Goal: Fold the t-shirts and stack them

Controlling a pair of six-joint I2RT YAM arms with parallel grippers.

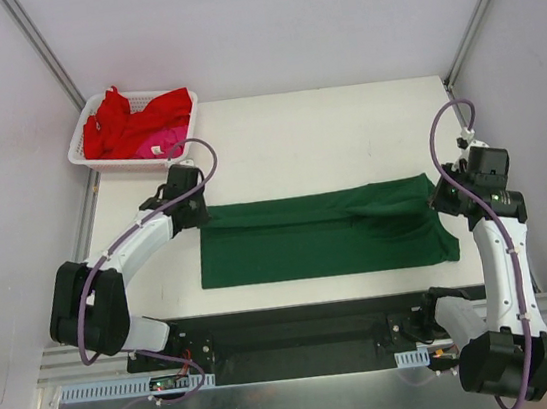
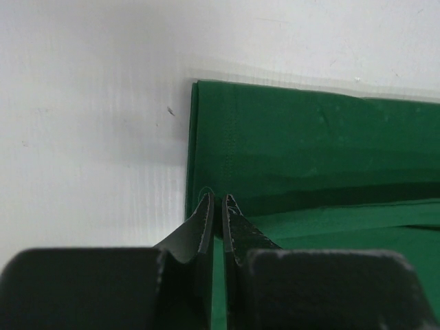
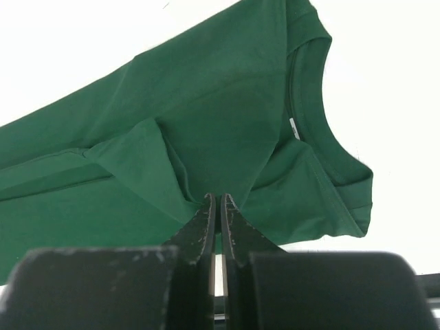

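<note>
Right wrist view gives the only sight of a label: a small white neck label (image 3: 293, 128) inside the collar (image 3: 317, 103) of the green t-shirt (image 3: 206, 103), its writing too small to read. In the same view the right gripper (image 3: 218, 199) has its jaws pressed together on a pinch of the green cloth, and creases run from the sleeve area down to the tips. Left wrist view shows the other end of the shirt, where the straight hem with its double row of stitching (image 2: 230, 137) lies flat on the white table (image 2: 89, 137). There the left gripper (image 2: 218, 203) is closed, its tips at the edge of a folded layer just inside the hem; whether any cloth is caught between them cannot be made out. Only the top external view takes in the whole garment, folded lengthwise into a long band across the middle of the table, with one arm at each end and the collar end to the right. It alone also shows the white basket (image 1: 86, 161) at the far left corner of the table, well apart from the green shirt, holding a crumpled red t-shirt (image 1: 117, 124) and a pink t-shirt (image 1: 166, 138). A small white spot sits on the pink cloth, too small to identify.
</note>
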